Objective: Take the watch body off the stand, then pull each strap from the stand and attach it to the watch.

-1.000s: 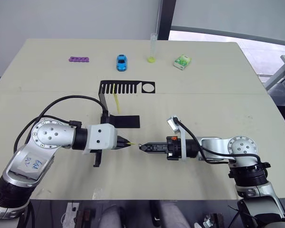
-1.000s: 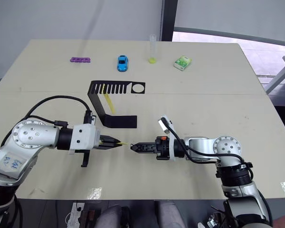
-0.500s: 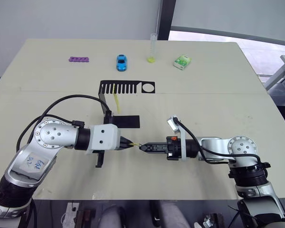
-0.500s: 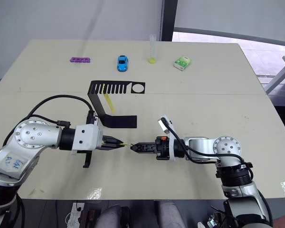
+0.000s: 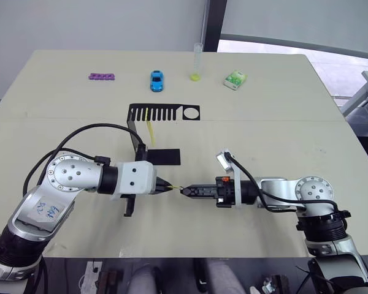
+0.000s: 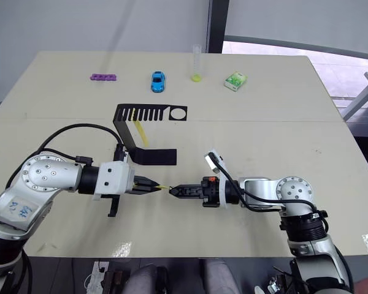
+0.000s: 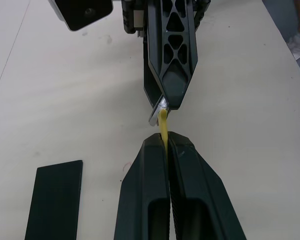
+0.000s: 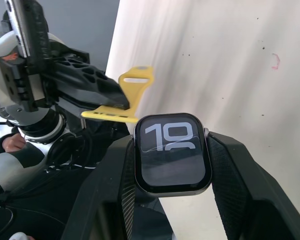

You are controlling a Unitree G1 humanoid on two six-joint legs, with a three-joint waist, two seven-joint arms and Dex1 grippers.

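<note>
Pale and wide, the table (image 5: 282, 122) has a few small things along its far edge: a blue toy car (image 5: 156, 80), a purple block (image 5: 102, 76), a clear tube (image 5: 197, 61) and a green box (image 5: 235, 79). Nearer the robot sits the black stand (image 5: 153, 131). One yellow strap (image 5: 149, 130) hangs from its slotted top.

Both arms meet in front of the stand. The right claw (image 5: 185, 191) is squeezed shut on the watch (image 8: 172, 152), holding it by its two sides with the screen showing. The left claw (image 5: 169, 187) is pinched tight on the other strap (image 8: 119, 99). The tip of that strap is right at the edge of the watch.

I think the strap is soft and bendy, so it could fold or slip when it is pushed. Holding it close to the end, like now, should keep it straighter. The watch looks small, hard and smooth. Its glass could slide or scratch, so the sides are the best place to hold it. The strap end needs to line up with the slot, and that looks like a fiddly job.
</note>
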